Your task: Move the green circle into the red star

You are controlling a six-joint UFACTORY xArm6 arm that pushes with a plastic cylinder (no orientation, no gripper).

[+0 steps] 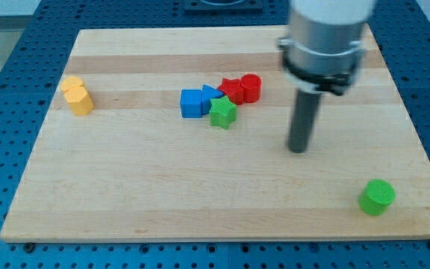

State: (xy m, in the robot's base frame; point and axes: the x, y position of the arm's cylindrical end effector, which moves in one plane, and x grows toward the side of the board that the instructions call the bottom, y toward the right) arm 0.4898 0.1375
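No readable text or labels anywhere.

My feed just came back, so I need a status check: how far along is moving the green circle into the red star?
Done: nothing visible yet. The green circle sits alone near the view's bottom right, far from the red star, which is in the cluster with the red cylinder, green star and two blue blocks. In hand: my tip stands between them, touching neither. Left: get behind the circle and push it up-left to the star.
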